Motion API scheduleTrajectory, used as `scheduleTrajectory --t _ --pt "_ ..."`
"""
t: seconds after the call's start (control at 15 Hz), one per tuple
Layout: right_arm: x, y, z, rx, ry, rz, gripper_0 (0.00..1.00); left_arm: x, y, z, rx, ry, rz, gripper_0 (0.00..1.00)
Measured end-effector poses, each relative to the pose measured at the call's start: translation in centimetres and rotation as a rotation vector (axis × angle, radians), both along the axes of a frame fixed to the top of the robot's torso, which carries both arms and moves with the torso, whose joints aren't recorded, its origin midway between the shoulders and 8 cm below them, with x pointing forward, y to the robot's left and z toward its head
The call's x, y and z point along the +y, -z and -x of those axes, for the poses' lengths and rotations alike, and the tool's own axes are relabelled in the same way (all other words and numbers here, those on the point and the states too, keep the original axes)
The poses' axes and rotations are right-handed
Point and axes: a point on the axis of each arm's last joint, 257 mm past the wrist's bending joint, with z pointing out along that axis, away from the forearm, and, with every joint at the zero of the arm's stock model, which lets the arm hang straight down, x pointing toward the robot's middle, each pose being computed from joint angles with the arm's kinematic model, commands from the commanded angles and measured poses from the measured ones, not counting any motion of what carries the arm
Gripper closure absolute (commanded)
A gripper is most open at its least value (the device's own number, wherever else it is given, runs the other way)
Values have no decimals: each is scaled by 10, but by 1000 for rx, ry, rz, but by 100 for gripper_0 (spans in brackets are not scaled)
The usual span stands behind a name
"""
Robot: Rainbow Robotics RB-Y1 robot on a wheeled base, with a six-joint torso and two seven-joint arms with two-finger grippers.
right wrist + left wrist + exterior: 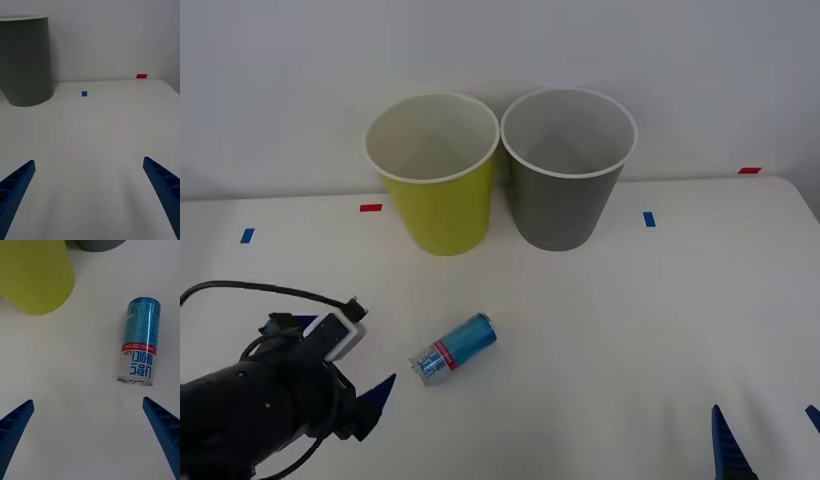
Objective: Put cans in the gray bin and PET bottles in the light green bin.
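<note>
Nothing is sorted yet: your can [454,347] lies on its side on the table [630,320], and from what you can see of their insides, both bins look empty. The whole job is ahead of you, namely grasp the can, carry it and drop it in the gray bin [565,170].

Your left gripper [90,435] hangs with its jaws wide apart, holding nothing. The can sits just ahead of the jaws and off toward one finger rather than centred between them, silver end nearest, so you will likely need to shift sideways before closing. The green bin [435,172] stands farther ahead of those jaws, with the gray bin touching or almost touching it beyond.

Your right gripper [90,195] waits above the table's near right, jaws also spread and empty, bare tabletop between them and the gray bin well ahead.

Small blue and red tape marks [648,218] dot the table. Watch the green bin: it stands between your left gripper and the gray one.
</note>
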Motion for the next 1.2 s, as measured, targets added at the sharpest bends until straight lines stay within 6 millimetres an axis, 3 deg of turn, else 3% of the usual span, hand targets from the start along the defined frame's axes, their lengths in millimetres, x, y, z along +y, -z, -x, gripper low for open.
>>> scheduleTrajectory --t 0.6,1.2 --pt "0 0 0 0 0 0 0 -38 -2 -2 76 124 -43 0" --pt "0 0 0 0 0 0 0 -48 -13 -10 46 118 -17 0"
